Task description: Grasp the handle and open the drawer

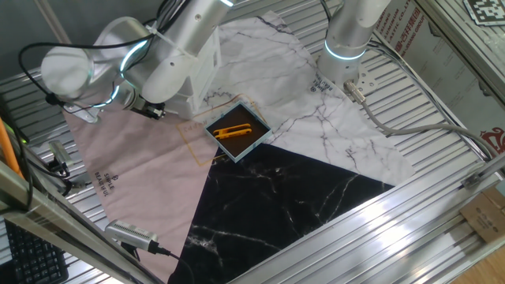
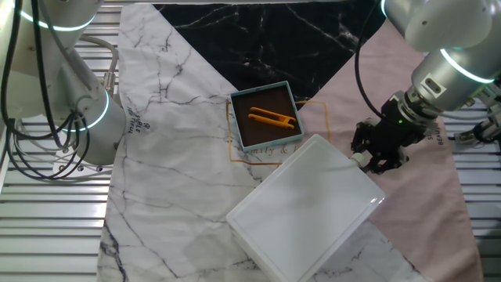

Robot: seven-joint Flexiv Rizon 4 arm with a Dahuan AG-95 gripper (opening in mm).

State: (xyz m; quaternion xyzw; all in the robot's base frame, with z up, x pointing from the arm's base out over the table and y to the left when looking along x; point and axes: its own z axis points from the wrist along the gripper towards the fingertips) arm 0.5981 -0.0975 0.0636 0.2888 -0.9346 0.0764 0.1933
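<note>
Marble-print and pink cloths cover our slatted metal table [image 2: 47,235], with a black marble-look sheet [image 1: 276,205] across one corner. The small white boxy plastic cabinet [image 2: 301,207] sits near the middle, and its drawer front faces the pink side, right where the arm's black two-finger end effector [image 2: 374,153] is at the knob, midway along that front.

We can pick out the small white round knob handle in only one shot, between the black fingers; it's lost behind the arm's silver body in the other. As for the fingers: can't tell how far apart they are or whether they've got anything.

What worries us: the cabinet looks light and isn't pinned down, so a pull could drag the whole box across the cloth instead of sliding the white plastic drawer [image 2: 362,159] out. A shallow pinch on a tiny knob could also slip off.

Room-wise, the pink cloth [image 2: 407,211] behind the end effector is open, so there's pull-back space. The shallow blue-edged square tray [image 2: 264,115] with the orange tool [image 2: 272,119] sits just beside the cabinet's far corner, so a sliding box could bump it.
</note>
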